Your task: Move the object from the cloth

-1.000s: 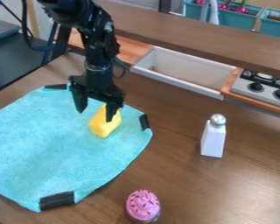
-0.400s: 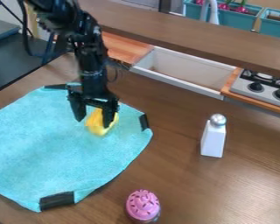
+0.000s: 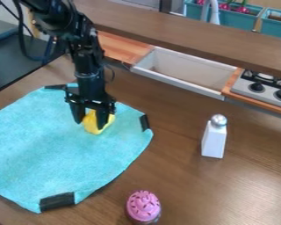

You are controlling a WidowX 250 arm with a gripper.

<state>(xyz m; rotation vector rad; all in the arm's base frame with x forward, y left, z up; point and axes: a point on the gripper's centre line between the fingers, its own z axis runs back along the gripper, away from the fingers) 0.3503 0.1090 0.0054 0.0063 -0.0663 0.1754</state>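
A black gripper stands partly open over a turquoise cloth, one finger on each side of a yellow block near the cloth's upper right edge. Whether the fingers clamp it firmly cannot be told.

Compared with a second earlier, the arm has shifted left, the fingers have drawn closer together—and the block has slid slightly left.

The block is smooth and rounded at its lower end; the cloth, soft and fuzzy, is held by black strips at its edges on a brown wood-grain worktop. Toward the worktop's right side stands a white, square-sided shaker with a round silvery top—nearer the bottom edge, a toy cupcake with a speckled pink dome.
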